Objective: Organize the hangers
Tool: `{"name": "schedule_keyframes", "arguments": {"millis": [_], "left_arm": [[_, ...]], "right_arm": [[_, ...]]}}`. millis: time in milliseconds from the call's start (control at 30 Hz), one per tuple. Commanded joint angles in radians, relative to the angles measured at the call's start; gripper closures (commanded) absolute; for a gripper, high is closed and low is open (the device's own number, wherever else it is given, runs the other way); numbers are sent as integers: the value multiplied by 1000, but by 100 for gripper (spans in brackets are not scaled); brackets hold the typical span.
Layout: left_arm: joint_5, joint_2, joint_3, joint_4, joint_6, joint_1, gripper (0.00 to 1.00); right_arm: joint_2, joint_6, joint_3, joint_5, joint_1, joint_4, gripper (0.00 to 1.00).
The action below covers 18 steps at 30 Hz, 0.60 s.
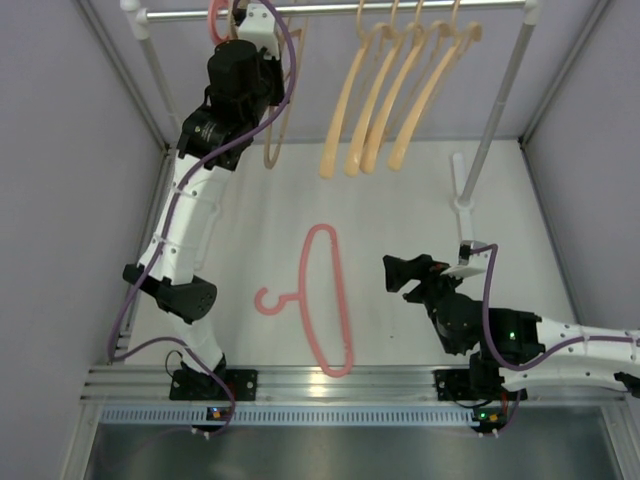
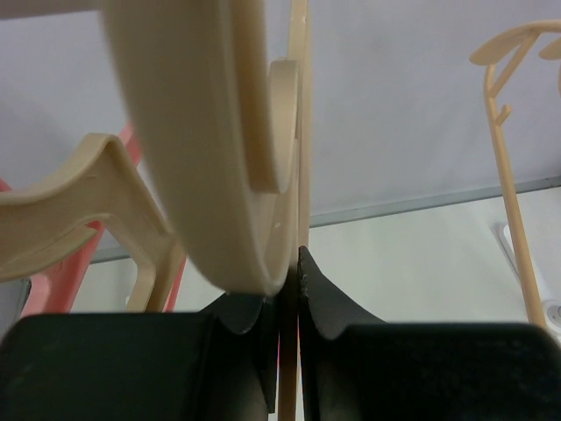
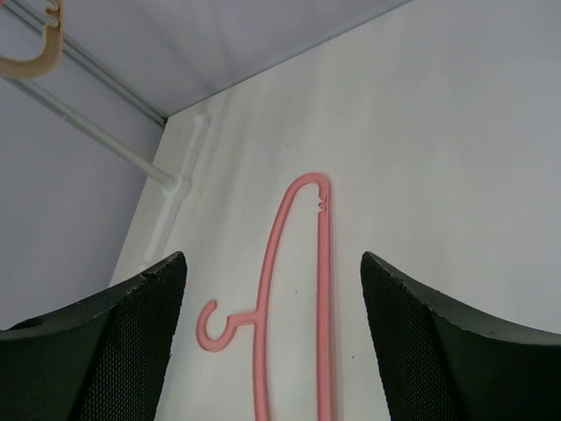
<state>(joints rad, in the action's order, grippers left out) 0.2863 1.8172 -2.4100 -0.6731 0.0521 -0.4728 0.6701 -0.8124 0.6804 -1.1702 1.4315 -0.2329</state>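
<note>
Left pincer (image 2: 289,289), raised to the rail (image 1: 330,10) above the worktop's (image 1: 420,210) far-left corner, has its fingers clamped on a thin bar of a beige hanger (image 2: 202,175). Four peach hangers (image 1: 395,95) hang from the rail near the far edge, right of centre. Right pincer (image 3: 272,263), fingers apart, hovers just right of the worktop's centre. One pink hanger (image 3: 322,298) lies flat mid-worktop toward the near edge, its hook pointing left.

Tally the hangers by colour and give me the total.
Peach hangers: 4, on the rail
Pink hangers: 2, one on the table, one on the rail
Beige hangers: 2, at the left gripper, partly hidden
Total: 8
</note>
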Motion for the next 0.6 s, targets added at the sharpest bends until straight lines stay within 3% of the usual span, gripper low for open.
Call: {"name": "schedule_keyframes", "arguments": {"millis": [0, 567], "left_arm": [[25, 14, -47, 98, -23, 7, 100], [24, 19, -18, 139, -8, 31, 100]], "right_arm": [[9, 5, 4, -19, 14, -3, 23], [43, -7, 8, -9, 15, -2, 23]]}}
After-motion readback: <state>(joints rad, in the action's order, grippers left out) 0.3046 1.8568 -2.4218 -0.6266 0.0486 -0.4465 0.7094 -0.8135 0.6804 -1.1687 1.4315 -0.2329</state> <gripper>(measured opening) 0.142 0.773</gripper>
